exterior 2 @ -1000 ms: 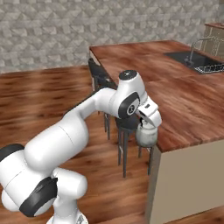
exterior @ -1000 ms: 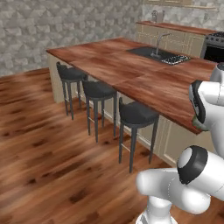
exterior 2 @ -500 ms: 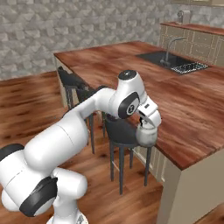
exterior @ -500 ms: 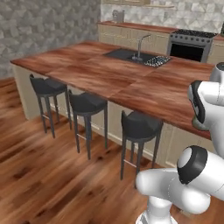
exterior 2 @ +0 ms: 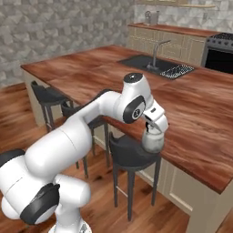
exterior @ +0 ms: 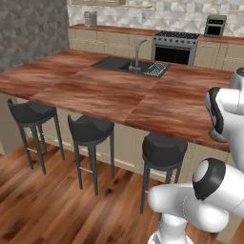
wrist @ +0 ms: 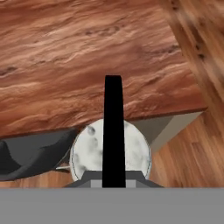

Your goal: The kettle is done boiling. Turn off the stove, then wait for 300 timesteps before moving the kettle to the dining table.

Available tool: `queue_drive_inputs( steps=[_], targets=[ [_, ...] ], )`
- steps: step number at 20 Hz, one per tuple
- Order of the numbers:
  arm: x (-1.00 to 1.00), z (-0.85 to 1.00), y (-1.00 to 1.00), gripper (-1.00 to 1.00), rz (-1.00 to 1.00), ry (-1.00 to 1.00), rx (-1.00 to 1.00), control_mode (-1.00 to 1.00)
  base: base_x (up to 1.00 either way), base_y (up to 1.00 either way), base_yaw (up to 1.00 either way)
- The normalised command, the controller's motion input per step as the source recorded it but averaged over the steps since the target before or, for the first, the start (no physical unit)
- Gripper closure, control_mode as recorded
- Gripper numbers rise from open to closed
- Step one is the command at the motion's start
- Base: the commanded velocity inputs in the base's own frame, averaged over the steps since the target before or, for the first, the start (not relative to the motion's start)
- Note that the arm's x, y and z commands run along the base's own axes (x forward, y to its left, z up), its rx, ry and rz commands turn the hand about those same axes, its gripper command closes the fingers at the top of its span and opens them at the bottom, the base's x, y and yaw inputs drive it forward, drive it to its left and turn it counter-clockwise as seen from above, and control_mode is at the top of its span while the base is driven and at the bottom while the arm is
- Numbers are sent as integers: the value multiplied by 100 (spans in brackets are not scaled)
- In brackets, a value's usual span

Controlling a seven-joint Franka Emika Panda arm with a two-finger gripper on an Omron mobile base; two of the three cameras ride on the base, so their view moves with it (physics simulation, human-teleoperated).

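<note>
Nearest you, the end effector (exterior 2: pixel 154 129) is clamped shut on the thin black handle of the kettle (exterior 2: pixel 153 141), which hangs beneath it. From the right base view you can see the kettle held in the air at the near edge of the dining table (exterior 2: pixel 200 113), just above a dark stool (exterior 2: pixel 129 154). In the hand view the kettle's (wrist: pixel 111 153) rounded silvery body sits below the handle, over the surface's edge, with the stool's seat (wrist: pixel 35 153) to its left and wood floor (wrist: pixel 192 153) to the right. Farther on, an inset sink (exterior: pixel 131 66) with a faucet lies in the tabletop. Against the far wall stands the stove (exterior: pixel 174 46), set between beige cabinets (exterior: pixel 109 40).
</note>
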Motion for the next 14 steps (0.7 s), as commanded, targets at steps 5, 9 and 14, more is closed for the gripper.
queue_drive_inputs(
  steps=[5,9,14],
  targets=[
    [0,0,0,100,0,0,0,100,52,52,-34],
    [0,0,0,100,0,0,0,100,53,46,-31],
    [0,0,0,100,0,0,0,100,50,9,-18]
  ],
)
